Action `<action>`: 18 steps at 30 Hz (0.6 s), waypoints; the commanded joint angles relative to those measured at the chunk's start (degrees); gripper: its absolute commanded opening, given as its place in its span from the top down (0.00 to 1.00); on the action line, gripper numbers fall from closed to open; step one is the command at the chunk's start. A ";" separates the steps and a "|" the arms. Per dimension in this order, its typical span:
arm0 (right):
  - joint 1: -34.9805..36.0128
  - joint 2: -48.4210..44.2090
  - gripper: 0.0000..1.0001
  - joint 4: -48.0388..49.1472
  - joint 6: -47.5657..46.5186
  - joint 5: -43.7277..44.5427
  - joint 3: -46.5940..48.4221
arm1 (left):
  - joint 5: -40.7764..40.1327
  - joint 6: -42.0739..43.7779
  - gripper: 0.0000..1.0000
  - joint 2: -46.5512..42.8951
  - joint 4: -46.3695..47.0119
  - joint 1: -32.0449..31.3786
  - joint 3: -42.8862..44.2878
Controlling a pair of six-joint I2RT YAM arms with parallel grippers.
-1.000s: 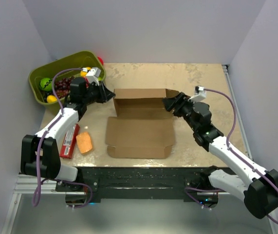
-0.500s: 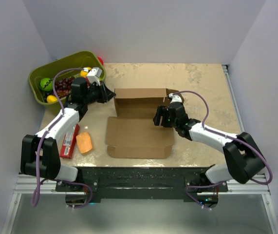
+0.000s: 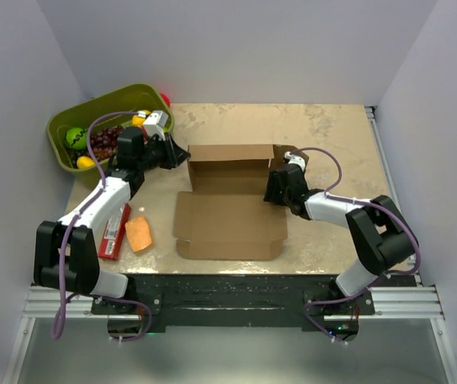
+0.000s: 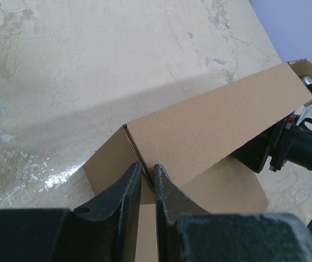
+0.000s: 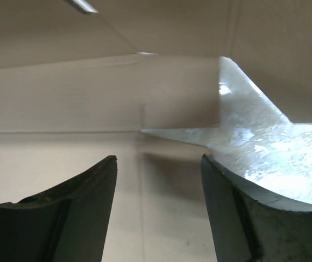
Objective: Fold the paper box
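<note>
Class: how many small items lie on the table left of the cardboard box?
2: an orange block near the box's front flap, and a red packet just left of it. More could be hidden beneath the left arm.

The top view looks steeply down from above and behind the arm bases, taking in the whole table [image 3: 332, 136] from afar. The left wrist view sits close at the paper box [image 4: 210, 125] corner, facing along its back wall toward the right arm [image 4: 303, 150]. The right wrist view looks from inside that box, very near.
</note>
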 commanded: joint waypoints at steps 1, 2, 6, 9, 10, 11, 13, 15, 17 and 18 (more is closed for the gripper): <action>-1.34 1.94 0.37 2.13 0.88 3.79 1.38 | -1.93 2.63 0.81 0.64 -3.04 -0.44 -0.06; -1.51 2.03 0.37 2.74 1.40 3.53 1.12 | -1.93 2.63 0.81 0.64 -3.04 -0.44 -0.06; -2.92 1.86 0.36 3.88 1.76 2.21 0.68 | -2.01 2.71 0.81 0.55 -3.12 -0.44 -0.06; -4.06 1.77 0.33 4.85 1.84 0.81 0.59 | -1.84 2.71 0.81 0.47 -3.12 -0.44 0.03; -4.41 1.68 0.32 5.29 2.02 0.19 0.59 | -1.93 2.71 0.81 0.38 -3.12 -0.44 -0.06; -4.68 1.77 0.30 5.73 2.46 -0.25 0.50 | -1.93 2.80 0.81 0.47 -3.12 -0.44 0.03; -5.73 1.86 0.29 7.40 2.81 -2.00 0.42 | -2.01 2.80 0.81 0.38 -3.21 -0.35 -0.06; -6.78 2.65 0.28 8.72 3.43 -3.93 0.85 | -2.01 2.80 0.81 0.29 -3.21 -0.44 0.03; -7.66 3.79 0.28 10.03 4.21 -5.43 1.20 | -1.93 2.89 0.81 0.29 -3.21 -0.44 0.03; -8.19 4.84 0.28 10.56 4.39 -6.57 1.55 | -1.93 2.89 0.81 0.29 -3.21 -0.44 0.03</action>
